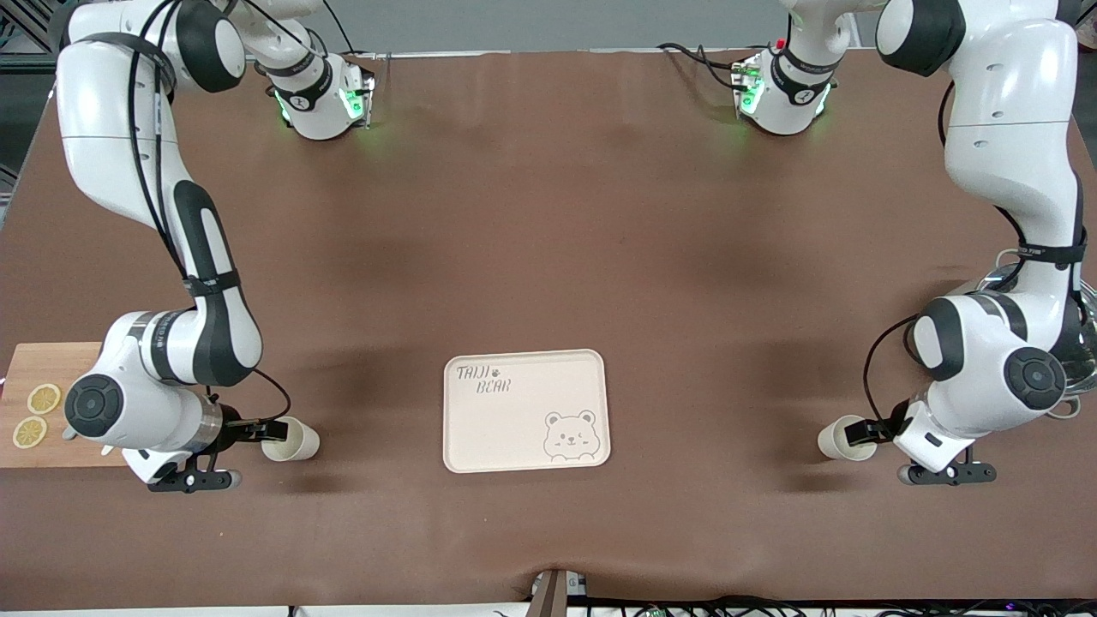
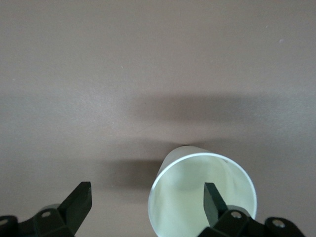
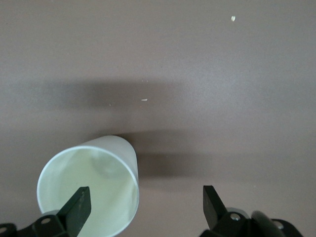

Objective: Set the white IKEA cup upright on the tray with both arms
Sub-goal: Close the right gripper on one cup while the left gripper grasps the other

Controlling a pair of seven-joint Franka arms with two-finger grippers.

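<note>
Two white cups stand upright on the brown table, one at each end. The cream tray point(image 1: 514, 428), printed with a bear, lies between them, bare. My right gripper point(image 1: 267, 428) is low at one cup point(image 1: 296, 440), open. In the right wrist view the gripper point(image 3: 145, 203) has one finger point(image 3: 79, 206) inside the cup's mouth point(image 3: 94, 187) and the other outside. My left gripper point(image 1: 864, 431) is low at the other cup point(image 1: 840, 438), open. In the left wrist view the gripper point(image 2: 146, 202) has one finger point(image 2: 213, 200) inside the cup's mouth point(image 2: 197, 187).
A bamboo cutting board point(image 1: 51, 364) with two lemon slices point(image 1: 43, 398) lies at the right arm's end. A glass bowl point(image 1: 1082, 360) sits partly hidden under the left arm. Cables hang at the table's front edge point(image 1: 557, 591).
</note>
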